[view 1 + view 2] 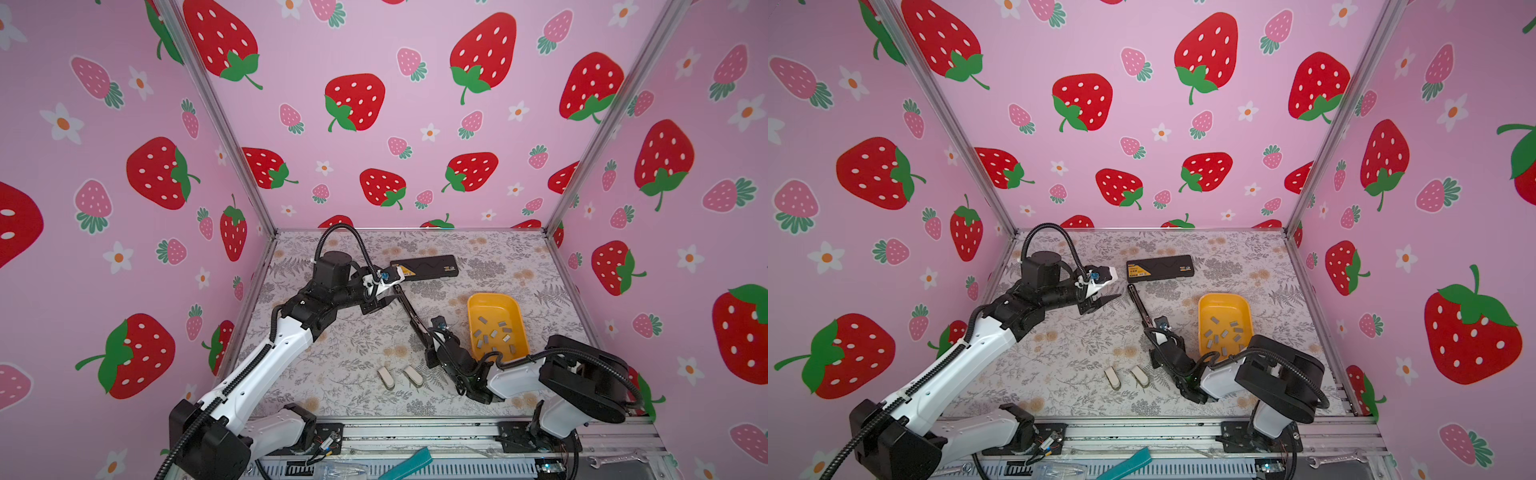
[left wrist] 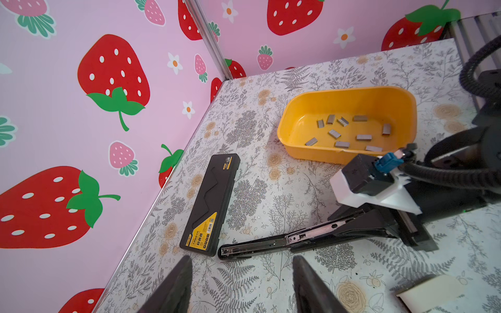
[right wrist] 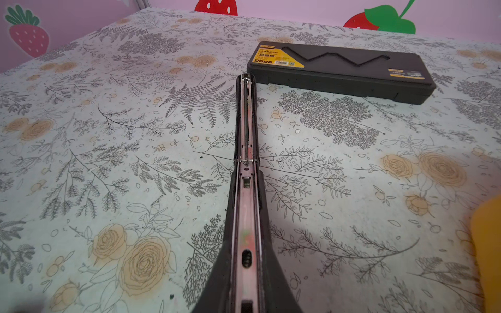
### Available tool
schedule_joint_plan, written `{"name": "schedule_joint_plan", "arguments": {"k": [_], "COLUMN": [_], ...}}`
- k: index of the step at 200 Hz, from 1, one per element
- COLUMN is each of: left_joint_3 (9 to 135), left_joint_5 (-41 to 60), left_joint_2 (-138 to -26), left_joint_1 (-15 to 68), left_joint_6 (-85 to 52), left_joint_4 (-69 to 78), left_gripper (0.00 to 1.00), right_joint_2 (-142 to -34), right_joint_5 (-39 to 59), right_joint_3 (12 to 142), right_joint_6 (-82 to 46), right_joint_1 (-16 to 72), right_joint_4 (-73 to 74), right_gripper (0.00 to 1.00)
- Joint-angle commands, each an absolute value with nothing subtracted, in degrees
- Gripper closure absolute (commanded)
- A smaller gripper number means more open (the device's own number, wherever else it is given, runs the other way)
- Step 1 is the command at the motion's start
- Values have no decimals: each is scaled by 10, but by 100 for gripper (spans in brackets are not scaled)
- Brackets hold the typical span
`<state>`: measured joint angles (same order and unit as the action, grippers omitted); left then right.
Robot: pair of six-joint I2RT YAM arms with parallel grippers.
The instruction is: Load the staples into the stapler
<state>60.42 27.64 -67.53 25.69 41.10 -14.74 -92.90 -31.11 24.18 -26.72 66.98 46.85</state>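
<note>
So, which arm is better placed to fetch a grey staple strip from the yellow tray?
Probably left: the left gripper is open and empty; the right gripper is shut on the long black stapler.

Robot lab cell: aluminium frame posts, strawberry-print walls, floral-papered bench, bolted mounting rail, spanner beside it

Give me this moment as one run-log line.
stapler: open on table | right gripper: shut on stapler rear | left gripper: open, empty | staples: in yellow tray
</note>
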Motion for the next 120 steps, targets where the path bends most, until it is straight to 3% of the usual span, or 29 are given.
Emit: {"name": "schedule_joint_plan", "arguments": {"k": [1,12,44,120], "left_joint_3": [598,598,598,597], "left_joint_5": [290,290,288,287], "left_joint_2": [-666,-665,-665,-665], "left_joint_1": [255,255,255,255], "left_joint_6": [408,407,408,408], "left_joint_4": [-135,-135,-137,-138], "left_gripper": [39,39,39,39], "right_joint_2": [-938,-941,-945,-951], "right_joint_5": [-329,-323,-309,-306], "right_joint_3": [260,262,266,297], "right_joint_6": [-296,-296,-296,-295], "right_joint_1": [671,671,671,671], "right_joint_4": [484,485,483,426], "right_gripper": [100,99,75,72]}}
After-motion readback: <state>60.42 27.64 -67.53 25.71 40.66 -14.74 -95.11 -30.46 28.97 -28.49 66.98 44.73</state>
